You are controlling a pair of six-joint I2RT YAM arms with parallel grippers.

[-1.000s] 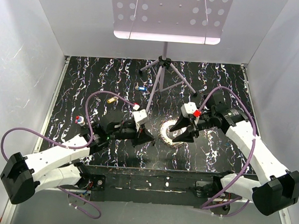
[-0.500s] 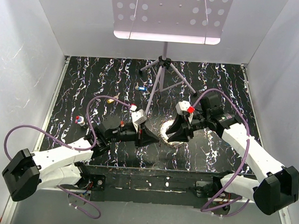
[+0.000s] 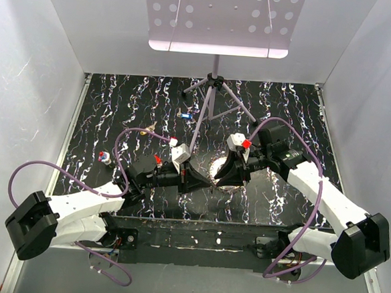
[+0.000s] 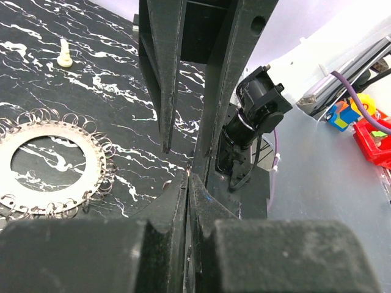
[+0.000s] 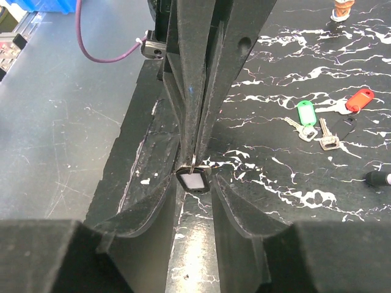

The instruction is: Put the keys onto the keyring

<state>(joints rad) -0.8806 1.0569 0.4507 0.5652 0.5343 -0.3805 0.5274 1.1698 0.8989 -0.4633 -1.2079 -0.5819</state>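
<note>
Right, top view first: your left gripper (image 3: 198, 179) and right gripper (image 3: 225, 177) sit nose to nose at the middle of the table (image 3: 117, 107). The keyring (image 3: 214, 166) lies flat just under them, half hidden, at 2 o'clock of the left tips. The tripod stand (image 3: 213, 87) is near, at 12 o'clock. Swing either wrist up that way and you could clip a leg. A blue key (image 3: 185, 115) and a brass key (image 3: 145, 131) wait out at 11 and 10 o'clock, well apart from the action.

Left wrist view now: left jaws are pressed together with a glint at the very tips, and you can't tell from here what they pinch. The keyring is at 9 o'clock, flat, with wire loops (image 4: 104, 146) crowding its rim. Drag low across it and those loops snag, and the whole ring skids.

Right wrist view, and this is the risky bit. A black tag (image 5: 193, 182) sits between the right fingers, jaws partway apart around it. Whether the pads bite, I can't tell. Its small ring (image 5: 193, 162) pokes up at 12 o'clock, right at the left tips. If both grippers pull on that one piece, it twists or pops loose. If neither has it, it drops onto the black base plate (image 5: 146, 152). The green key (image 5: 304, 113), red key (image 5: 359, 99) and silver key (image 5: 328, 139) lie together at 2 o'clock, well apart.
</note>
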